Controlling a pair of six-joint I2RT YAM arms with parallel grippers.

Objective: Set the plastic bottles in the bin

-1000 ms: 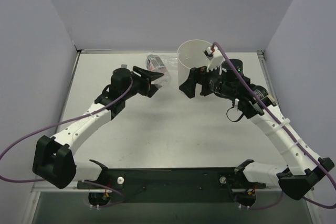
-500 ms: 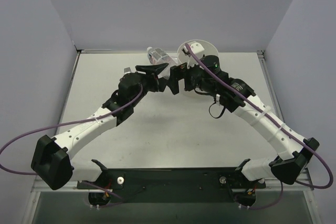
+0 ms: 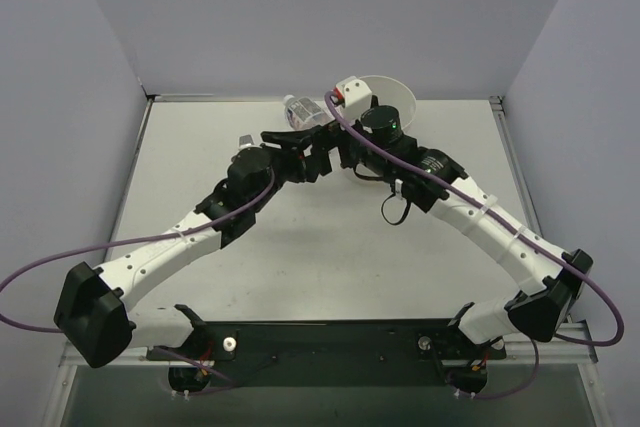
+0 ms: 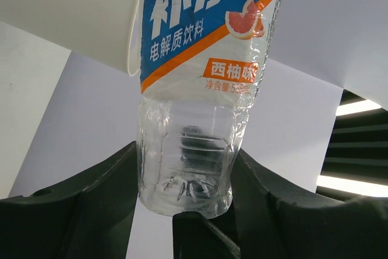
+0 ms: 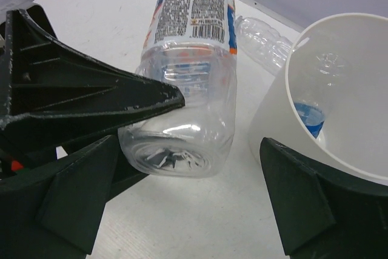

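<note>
While the left gripper was clenched on the labelled bottle low on its body, a dark finger pressed to each side of the ribbed clear plastic just above the base, the right gripper hung released right beside it, its fingers spread wide and nothing held between them. Seen from the right wrist, the labelled bottle sat just ahead of that open gripper and toward its left finger, base nearest and cap end pointing away, with one finger of the left gripper crossing in from the left to meet its side. Its label showed blue, white and orange, with a barcode panel turned up. Ahead of the right gripper's right finger was the bin, off-white, its mouth open toward the wrist. The labelled bottle was outside it, just beside its wall, with a strip of table showing between them. Inside the bin the blue-label bottle showed low down, below the rim. Farther off, past both grippers, the bare bottle lay on its side on the table, in the gap between the labelled bottle's shoulder and the bin's rim. From the top view both grippers met at the far middle of the table, the bin just beyond the right wrist.
</note>
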